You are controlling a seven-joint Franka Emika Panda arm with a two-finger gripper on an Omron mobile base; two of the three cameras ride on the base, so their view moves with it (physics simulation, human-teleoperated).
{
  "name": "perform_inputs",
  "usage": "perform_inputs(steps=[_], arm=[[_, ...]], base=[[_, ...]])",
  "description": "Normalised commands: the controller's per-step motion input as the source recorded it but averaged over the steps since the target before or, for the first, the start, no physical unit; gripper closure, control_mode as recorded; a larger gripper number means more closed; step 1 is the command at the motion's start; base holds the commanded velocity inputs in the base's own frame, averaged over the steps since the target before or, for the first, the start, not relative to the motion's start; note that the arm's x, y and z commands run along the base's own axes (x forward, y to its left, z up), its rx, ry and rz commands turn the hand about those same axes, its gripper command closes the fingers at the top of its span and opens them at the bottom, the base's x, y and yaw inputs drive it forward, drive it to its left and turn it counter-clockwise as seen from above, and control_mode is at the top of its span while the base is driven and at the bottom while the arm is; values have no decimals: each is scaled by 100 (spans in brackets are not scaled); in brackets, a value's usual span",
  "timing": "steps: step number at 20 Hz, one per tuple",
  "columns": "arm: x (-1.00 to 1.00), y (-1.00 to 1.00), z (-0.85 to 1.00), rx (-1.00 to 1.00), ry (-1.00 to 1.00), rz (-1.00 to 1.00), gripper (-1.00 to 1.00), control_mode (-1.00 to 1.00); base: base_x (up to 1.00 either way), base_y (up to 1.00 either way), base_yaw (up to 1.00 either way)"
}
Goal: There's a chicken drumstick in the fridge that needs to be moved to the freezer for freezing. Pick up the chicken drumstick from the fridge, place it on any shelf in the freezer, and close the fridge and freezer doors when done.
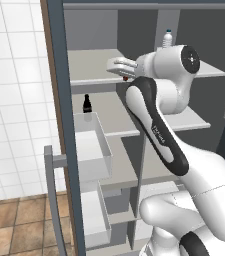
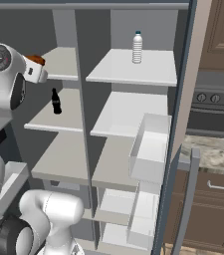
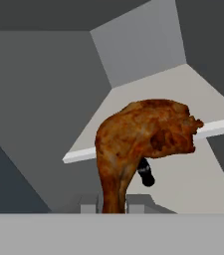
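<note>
The hand view gives the closest look at the drumstick point(image 3: 143, 144): a mottled, glossy red-brown piece, bulbous at the top and narrowing to a thin stem that runs down between the fingertips point(image 3: 90, 204). The gripper point(image 3: 114, 205) is clamped on that stem, so the meat stands straight out ahead of the hand. Behind it lies a pale flat shelf point(image 3: 203, 130) with a thin light edge, and a small dark bottle point(image 3: 146, 175) peeks out beside the meat.

The base views show what the hand view cannot — the whole open appliance. In the left base view the gripper point(image 1: 122, 66) reaches over the top shelf point(image 1: 91, 75) of the left section, with only a reddish speck of drumstick point(image 1: 126, 78) under it; the dark bottle point(image 1: 87, 104) stands one shelf lower, above a white door bin point(image 1: 100, 150). A clear water bottle point(image 1: 168, 39) sits far back on the right side.

In the right base view the drumstick point(image 2: 37, 61) shows as a brown cap on the hand (its stem is hidden), near the same top shelf point(image 2: 59, 63). The water bottle point(image 2: 137, 48) stands upright on the right section's top slab — smooth, matte grey like the rest.
</note>
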Motion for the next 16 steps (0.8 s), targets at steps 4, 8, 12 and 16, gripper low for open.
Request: perform_inputs(steps=[4,8,12,16], arm=[[48,16,-20,-14,11,0,100,-100],[52,3,-18,-11,11,0,100,-100],[36,0,0,-1,1,0,100,-100],[34,0,-9,-1,-1,0,100,-100]], base=[[0,0,0],[0,0,0],[0,0,0],[0,0,0]])
